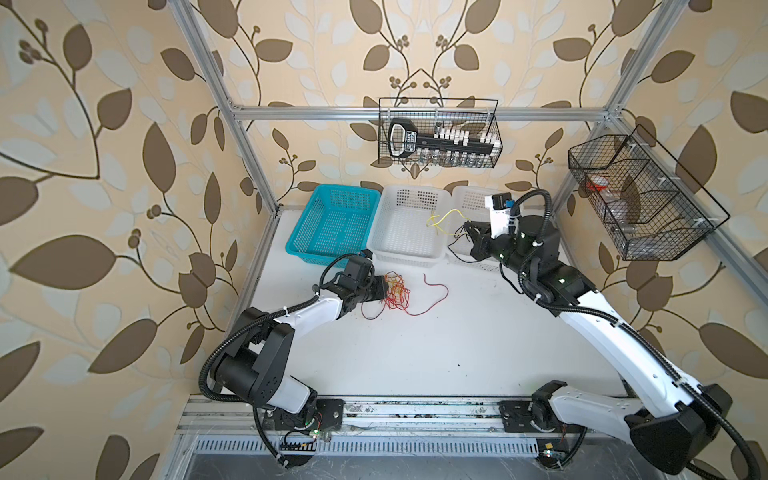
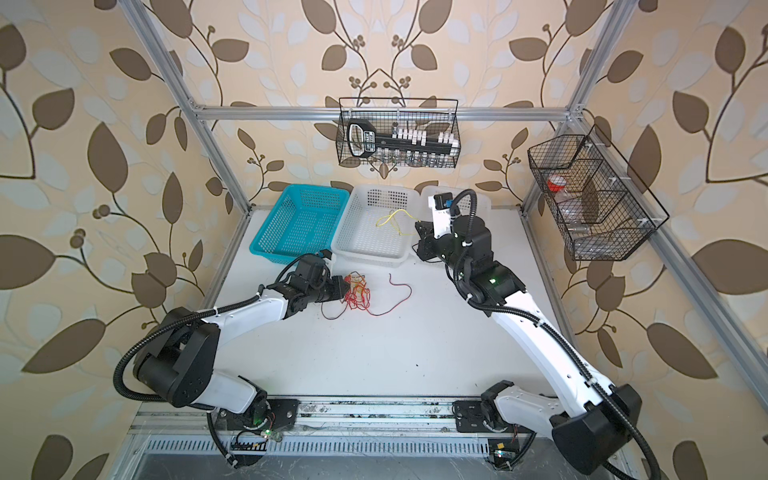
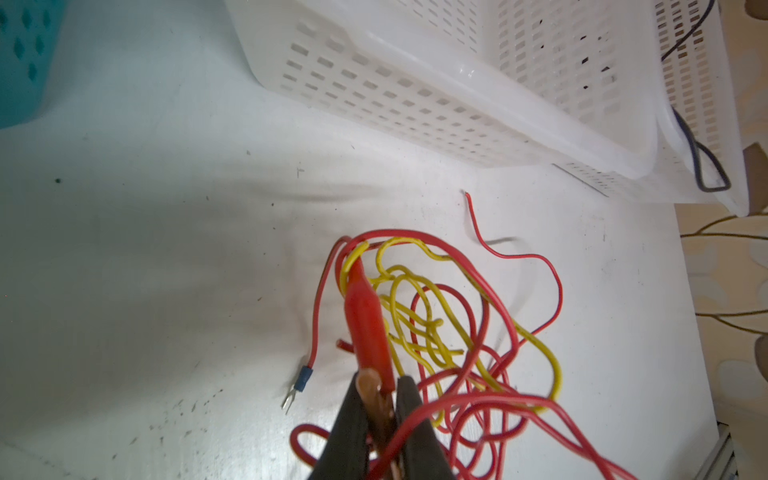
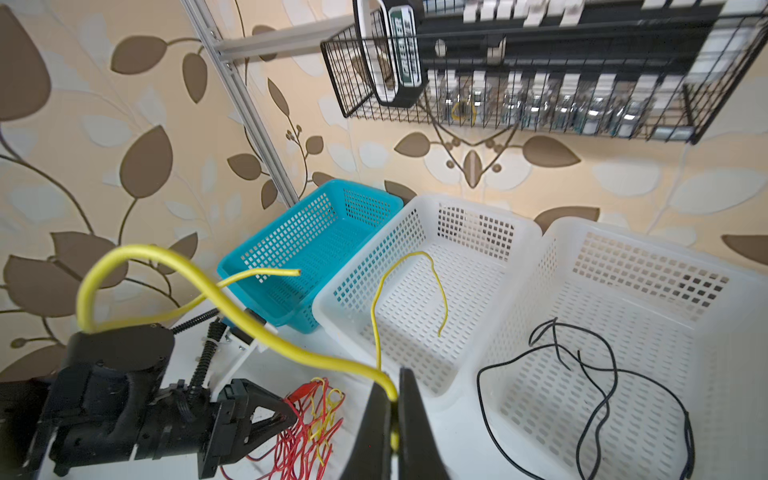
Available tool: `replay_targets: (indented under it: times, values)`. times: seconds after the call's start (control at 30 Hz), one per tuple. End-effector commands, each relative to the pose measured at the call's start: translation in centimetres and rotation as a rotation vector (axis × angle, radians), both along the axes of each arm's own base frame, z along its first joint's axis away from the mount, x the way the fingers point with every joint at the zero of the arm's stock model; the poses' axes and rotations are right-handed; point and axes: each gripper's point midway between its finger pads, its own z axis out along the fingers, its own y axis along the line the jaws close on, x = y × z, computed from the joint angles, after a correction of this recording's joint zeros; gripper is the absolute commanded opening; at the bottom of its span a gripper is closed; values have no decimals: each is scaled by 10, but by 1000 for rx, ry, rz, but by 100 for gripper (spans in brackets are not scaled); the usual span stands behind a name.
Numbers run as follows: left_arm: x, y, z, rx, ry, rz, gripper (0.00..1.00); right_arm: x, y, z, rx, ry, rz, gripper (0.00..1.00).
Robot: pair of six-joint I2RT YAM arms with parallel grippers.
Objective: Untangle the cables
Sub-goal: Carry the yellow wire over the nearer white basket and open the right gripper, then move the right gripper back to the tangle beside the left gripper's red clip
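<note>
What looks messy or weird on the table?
The red and yellow wires sit in a knotted heap by the left gripper, which pinches a red clip. A black wire droops over the rim of a white basket. The right gripper holds one yellow wire.

Bright diffuse light, soft shadows, bowed edges, blurry near fingers (image 3: 353, 428).
</note>
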Motion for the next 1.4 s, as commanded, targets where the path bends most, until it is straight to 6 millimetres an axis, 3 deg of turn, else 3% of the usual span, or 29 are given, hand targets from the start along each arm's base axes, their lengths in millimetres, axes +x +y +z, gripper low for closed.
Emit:
replay_targets:
  times: [0.0, 0.27, 0.57, 0.83, 1.1, 1.37]
  values:
    - [0, -12, 16, -43, -63, -54, 0, 20, 6, 18, 18, -63, -26, 0]
    - [1, -15, 18, -60, -67, -57, 0, 73, 26, -31, -4, 39, -81, 0]
    - [-1, -16, 21, -60, -77, -74, 0, 120, 54, -115, -35, 196, -88, 0]
    - [0, -17, 24, -66, -81, -80, 0, 150, 70, -183, -102, 332, -91, 0]
    - [0, -17, 21, -59, -72, -82, 0, 160, 57, -213, -158, 420, -158, 17]
    - [2, -19, 18, -64, -64, -84, 0, 149, 51, -197, -181, 382, -123, 46]
